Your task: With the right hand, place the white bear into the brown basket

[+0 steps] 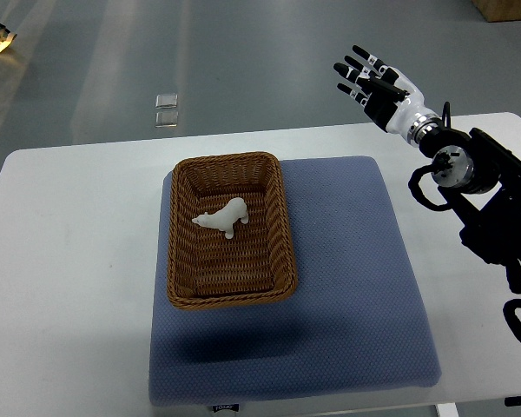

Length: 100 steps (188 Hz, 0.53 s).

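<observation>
A small white bear (223, 217) lies inside the brown woven basket (184, 297), near its middle, on its side. The basket sits on the left part of a blue mat (347, 278). My right hand (371, 80) is raised past the far right edge of the table, well away from the basket. Its fingers are spread and hold nothing. The right arm (486, 200) comes in from the right edge. The left arm does not show.
The mat lies on a white table (69, 278). Grey floor lies beyond the table's far edge, with a small clear object (166, 110) on it.
</observation>
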Motion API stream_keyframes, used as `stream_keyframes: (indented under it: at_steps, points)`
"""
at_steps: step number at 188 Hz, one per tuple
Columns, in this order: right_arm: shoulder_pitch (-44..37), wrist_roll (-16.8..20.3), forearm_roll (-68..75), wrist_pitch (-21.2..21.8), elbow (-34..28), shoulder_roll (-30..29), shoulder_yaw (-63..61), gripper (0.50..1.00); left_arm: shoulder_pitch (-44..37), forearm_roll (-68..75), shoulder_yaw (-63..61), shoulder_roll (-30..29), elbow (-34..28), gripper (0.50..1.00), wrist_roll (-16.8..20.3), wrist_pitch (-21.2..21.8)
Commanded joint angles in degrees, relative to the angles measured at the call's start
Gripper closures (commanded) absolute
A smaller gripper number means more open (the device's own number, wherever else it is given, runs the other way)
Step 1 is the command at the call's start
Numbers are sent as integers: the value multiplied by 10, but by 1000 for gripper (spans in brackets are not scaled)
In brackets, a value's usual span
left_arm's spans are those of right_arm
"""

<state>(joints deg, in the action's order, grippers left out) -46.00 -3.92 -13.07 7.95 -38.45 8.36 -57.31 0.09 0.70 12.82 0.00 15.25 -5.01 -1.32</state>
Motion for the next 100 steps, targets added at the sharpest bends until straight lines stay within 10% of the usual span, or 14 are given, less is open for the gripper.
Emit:
stream_keyframes:
  at_steps: [1, 24, 100]
  points:
    - [4, -8, 65, 51, 46, -8, 0, 568, 0, 0, 0, 0, 1, 500, 0, 0]
    - [27, -35, 117, 117, 58, -22, -1, 568, 0, 0, -1, 0, 2, 500, 0, 0]
    - [32, -53, 118, 143, 57, -56, 7, 566, 0, 0, -1, 0, 1, 500, 0, 0]
